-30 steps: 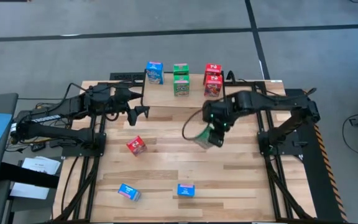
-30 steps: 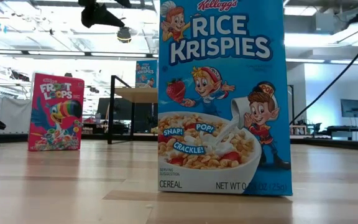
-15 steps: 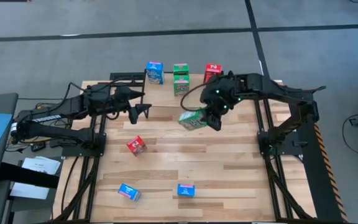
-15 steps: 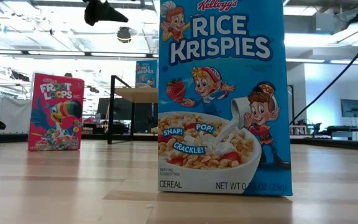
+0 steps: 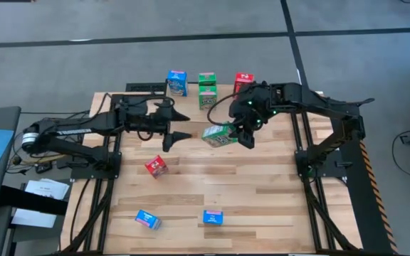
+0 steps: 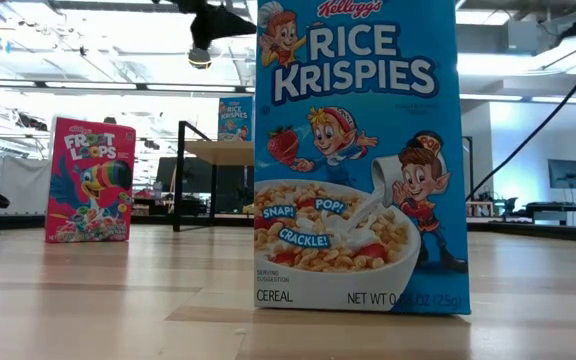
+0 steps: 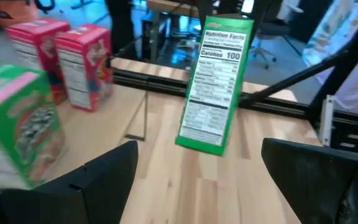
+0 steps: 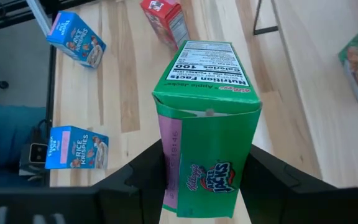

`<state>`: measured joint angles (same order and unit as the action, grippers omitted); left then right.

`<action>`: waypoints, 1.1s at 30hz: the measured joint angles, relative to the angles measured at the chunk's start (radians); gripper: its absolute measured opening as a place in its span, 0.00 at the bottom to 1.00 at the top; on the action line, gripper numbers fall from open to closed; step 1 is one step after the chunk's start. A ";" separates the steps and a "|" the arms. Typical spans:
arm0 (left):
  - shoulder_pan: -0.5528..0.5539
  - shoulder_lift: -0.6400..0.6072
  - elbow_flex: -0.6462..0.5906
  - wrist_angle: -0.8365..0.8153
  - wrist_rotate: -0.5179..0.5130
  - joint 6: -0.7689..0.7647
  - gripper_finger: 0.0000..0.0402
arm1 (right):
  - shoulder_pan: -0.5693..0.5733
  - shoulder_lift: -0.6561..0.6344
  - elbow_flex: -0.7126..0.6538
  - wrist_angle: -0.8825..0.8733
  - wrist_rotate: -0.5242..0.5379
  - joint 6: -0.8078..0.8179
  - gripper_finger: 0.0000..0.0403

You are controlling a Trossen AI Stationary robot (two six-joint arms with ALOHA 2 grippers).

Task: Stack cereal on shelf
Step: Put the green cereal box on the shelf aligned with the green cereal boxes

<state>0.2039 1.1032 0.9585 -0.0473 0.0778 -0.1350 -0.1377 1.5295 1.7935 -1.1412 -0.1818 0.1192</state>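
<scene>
A green cereal box [image 5: 221, 135] hangs above the middle of the tabletop [image 5: 276, 206], tipped over on its side, and the right gripper [image 5: 242, 135] has it clamped between both fingers [image 8: 143, 171]; the right wrist view shows the fingers closed against the box's two sides, nutrition panel in view. Just beside it, the left gripper [image 5: 176, 136] reaches in from the other side, its fingers [image 7: 104, 171] spread wide with nothing between them, pointing at the held box but clear of it. At the far edge of the tabletop stands the shelf [image 6: 220, 152], a light board on thin black legs, with a blue box [image 5: 177, 82] upright on it, green boxes [image 5: 207, 91] one behind the other next to that one, and a red box [image 5: 243, 82] at the right end, partly hidden by the right arm. From the left wrist, the held green box has its nutrition label showing, and two red boxes stand side by side further along. Out on the open tabletop, another red box [image 5: 156, 166] lies near the left arm's base, well apart from the shelf. Along the near edge sit two more blue boxes [image 5: 147, 220], one tilted, one squarer [image 5: 213, 217], and that last one fills the low view, standing upright.
</scene>
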 joint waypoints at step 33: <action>-0.002 0.307 0.000 0.359 0.229 -0.083 0.83 | 0.026 0.000 0.000 0.032 0.000 -0.120 0.49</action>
<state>0.2016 1.4097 0.9581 0.3121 0.3064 -0.2183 -0.1116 1.5295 1.7931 -1.1095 -0.1822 -0.0010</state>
